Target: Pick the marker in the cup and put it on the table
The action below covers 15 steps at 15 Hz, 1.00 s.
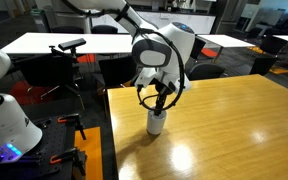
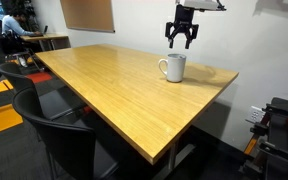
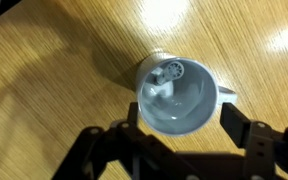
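A white cup stands upright on the light wood table, near its edge. It shows in both exterior views and has a small handle. In the wrist view I look straight down into the cup. A small round grey end leans against the inner rim; it may be the marker's tip, and the rest of the marker is hidden. My gripper hangs just above the cup, open and empty. Its fingers are spread to either side of the cup's rim.
Black chairs stand along the table's near side. White-topped tables and more chairs are behind. The table edge runs close to the cup. A person sits at a far desk.
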Tool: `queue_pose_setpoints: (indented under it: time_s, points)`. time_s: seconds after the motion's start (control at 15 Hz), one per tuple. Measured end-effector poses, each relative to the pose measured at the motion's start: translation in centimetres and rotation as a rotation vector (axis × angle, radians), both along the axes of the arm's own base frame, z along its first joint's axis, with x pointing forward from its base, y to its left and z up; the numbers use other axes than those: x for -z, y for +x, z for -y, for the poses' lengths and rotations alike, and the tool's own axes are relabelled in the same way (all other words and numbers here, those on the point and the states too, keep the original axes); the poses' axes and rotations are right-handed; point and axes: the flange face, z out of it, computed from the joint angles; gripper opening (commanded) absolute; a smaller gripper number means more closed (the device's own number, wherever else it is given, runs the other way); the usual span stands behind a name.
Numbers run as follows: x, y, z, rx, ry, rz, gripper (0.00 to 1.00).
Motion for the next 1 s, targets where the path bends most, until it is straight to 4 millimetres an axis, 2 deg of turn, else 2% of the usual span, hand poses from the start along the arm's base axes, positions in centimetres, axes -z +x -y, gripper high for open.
queue_pose_setpoints:
  time_s: [0.2, 0.53, 1.0]
  points:
    - [1.5, 0.3, -0.2, -0.012, 0.008, -0.008, 0.67]
    - [2.9, 0.6, -0.8, -0.019, 0.013, -0.017, 0.57]
    - [3.1, 0.7, -0.9, -0.018, 0.015, -0.016, 0.50]
